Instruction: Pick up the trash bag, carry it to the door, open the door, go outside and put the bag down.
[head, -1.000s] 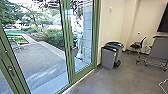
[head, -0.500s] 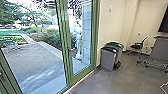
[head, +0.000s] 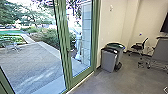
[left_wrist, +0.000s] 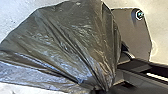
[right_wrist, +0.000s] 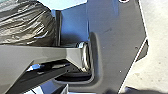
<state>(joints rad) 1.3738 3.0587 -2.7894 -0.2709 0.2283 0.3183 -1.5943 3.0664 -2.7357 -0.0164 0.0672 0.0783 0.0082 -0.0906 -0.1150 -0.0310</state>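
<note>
And here's the yard (head: 32, 60), the biggest thing I've got, paved and running off to a path (head: 48, 48) and bushes (head: 51, 37). Between me and it, the tall glass doors (head: 63, 56) in their green frames, head view, left and centre. A pale wall (head: 112, 22) meets the frame's right-hand edge, and the smooth grey floor (head: 102, 83) comes right up to the sill.

Over on the right, a grey desk (head: 160, 51) on castors. Closer in, against the wall near the lower right corner of the door frame, two bins: the grey one with a black top (head: 108, 61) in front, the green-lidded one (head: 116, 46) just behind.

Now the one I care about, the trash bag (left_wrist: 67, 42): dark, thin, shiny, and wide across my left wrist view. Its folds all run together to a bunched end, and that's where my left gripper (left_wrist: 106, 90) is, closed on it, the rest of the bag fanning out from the tips. It partly covers my own dark plate, pale ground beyond. Whether it touches the ground, I can't tell. Over in the right wrist view, the rounded bag sits past my jointed bar, partly covered by it. My right gripper: how far open, or what it has, I can't tell.

Smaller now: an office chair (head: 138, 47) between bins and desk, and a dark handle (head: 68, 51) on the door's green upright.
</note>
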